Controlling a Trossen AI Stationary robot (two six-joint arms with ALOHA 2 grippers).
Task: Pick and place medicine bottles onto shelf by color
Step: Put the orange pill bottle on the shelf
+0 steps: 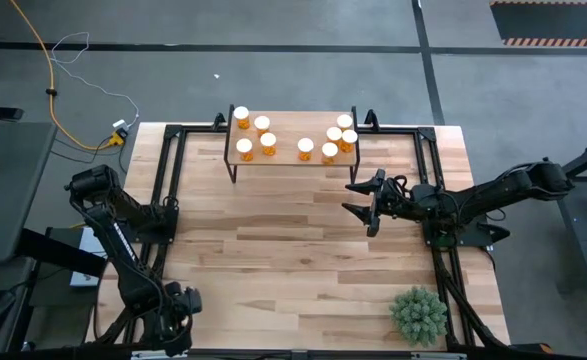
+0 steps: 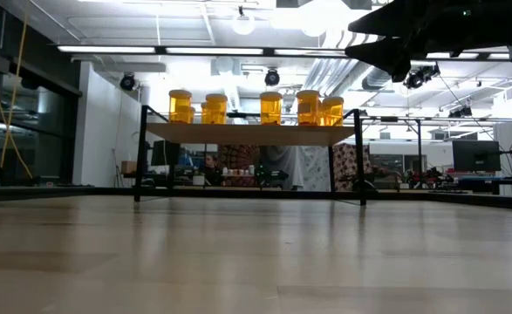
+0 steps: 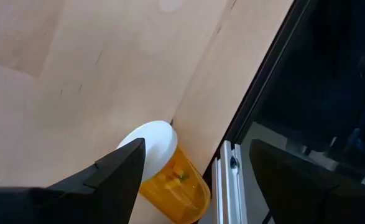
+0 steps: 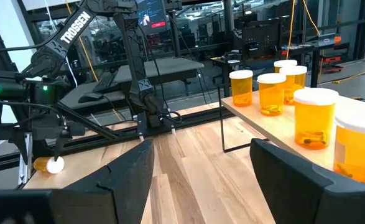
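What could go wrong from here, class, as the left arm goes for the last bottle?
1. The fallen bottle lies on its side at the table's edge, below the left gripper's open jaws; a nudge could roll it off.
2. The shelf is crowded with bottles; placing another may topple neighbours.

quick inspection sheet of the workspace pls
surface: wood-plank table, no spills seen
job's things: nine capped amber bottles upright on the shelf; one more bottle lying by the table's edge
clutter: green plant at a corner
tools: left tool open over the lying bottle; right tool open, before the shelf
cables: yellow cable on the floor
surroundings: black frame rails along the table's sides
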